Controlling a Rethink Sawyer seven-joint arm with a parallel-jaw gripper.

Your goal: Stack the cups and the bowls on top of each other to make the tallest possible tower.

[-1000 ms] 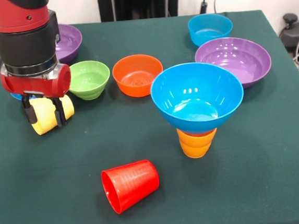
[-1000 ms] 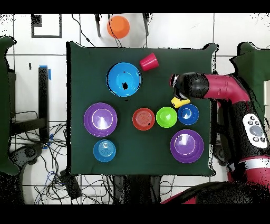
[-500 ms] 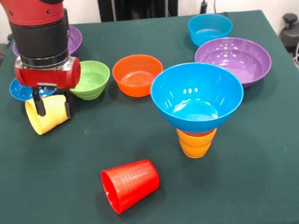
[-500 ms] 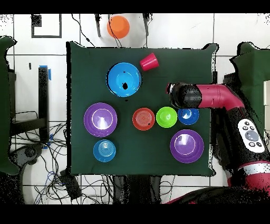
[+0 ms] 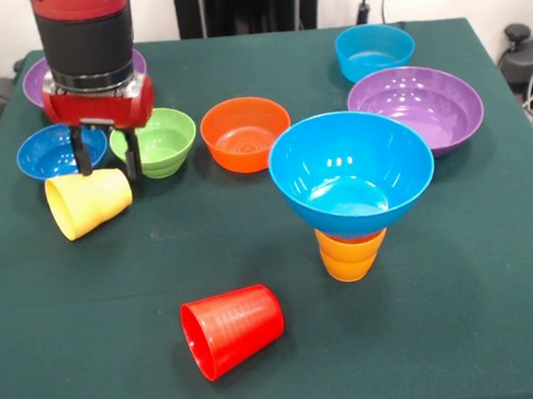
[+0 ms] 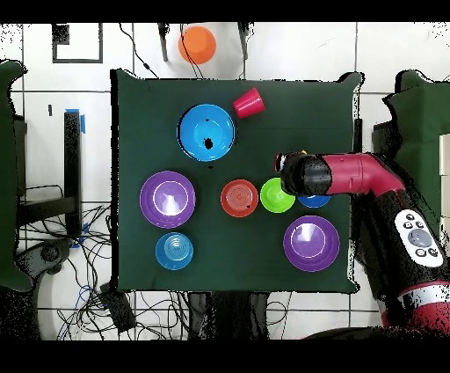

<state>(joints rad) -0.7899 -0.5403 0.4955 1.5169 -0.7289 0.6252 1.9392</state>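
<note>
Worktop point(image 5: 502, 328) dark green. Cups: yellow point(image 5: 89, 203), red point(image 5: 233, 329), orange point(image 5: 348, 256). Bowls: blue point(image 5: 351, 172), green point(image 5: 161, 141), orange point(image 5: 245, 132), purple point(image 5: 422, 106), cyan point(image 5: 374, 50). Claw point(image 5: 106, 157) black.

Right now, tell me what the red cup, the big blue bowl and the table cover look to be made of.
Red cup: likely plastic, glossy, faint ribs round its wall. Large blue bowl: the same sort of smooth plastic, with bright light spots inside. Table cover: probably dark green felt or cloth, matte with no shine.
</note>
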